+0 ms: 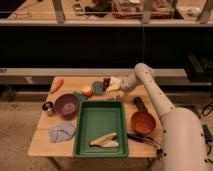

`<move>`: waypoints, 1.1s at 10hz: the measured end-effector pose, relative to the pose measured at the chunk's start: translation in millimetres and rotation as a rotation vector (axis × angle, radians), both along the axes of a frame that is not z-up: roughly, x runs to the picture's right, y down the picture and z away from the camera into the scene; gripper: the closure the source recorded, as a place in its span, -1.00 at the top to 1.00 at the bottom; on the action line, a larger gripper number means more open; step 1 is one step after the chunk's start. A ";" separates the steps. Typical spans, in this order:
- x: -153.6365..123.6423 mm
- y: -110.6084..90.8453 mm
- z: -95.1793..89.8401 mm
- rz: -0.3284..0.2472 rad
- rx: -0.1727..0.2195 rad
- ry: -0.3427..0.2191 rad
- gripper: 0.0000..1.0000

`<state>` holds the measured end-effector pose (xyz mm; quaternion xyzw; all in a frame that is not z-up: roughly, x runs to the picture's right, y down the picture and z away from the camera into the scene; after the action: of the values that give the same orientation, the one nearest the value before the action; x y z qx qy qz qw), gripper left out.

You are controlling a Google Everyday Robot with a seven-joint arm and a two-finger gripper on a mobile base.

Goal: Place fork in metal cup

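One gripper (113, 88) over far tabletop (44, 144), grip cannot be told, shiny cylindrical metal cup (48, 107) beside purple bowl (66, 105)

The table (42, 145) holds a green tray (99, 119), purple bowl (66, 105), carrot (56, 85), apple (87, 91), cloth (61, 132), pan (142, 122), and a blue cup (98, 87) beside the end effector (114, 86).

Claw (113, 88) at table (44, 144) rear beside grey-blue cup (98, 87); purple bowl (66, 105) crowds metal cup (48, 107).
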<state>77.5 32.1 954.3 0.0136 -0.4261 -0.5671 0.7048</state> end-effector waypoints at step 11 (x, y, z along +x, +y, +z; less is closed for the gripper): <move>1.3 0.3 2.5 0.008 0.008 -0.010 0.60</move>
<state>78.9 32.4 956.8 0.0210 -0.4272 -0.5657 0.7049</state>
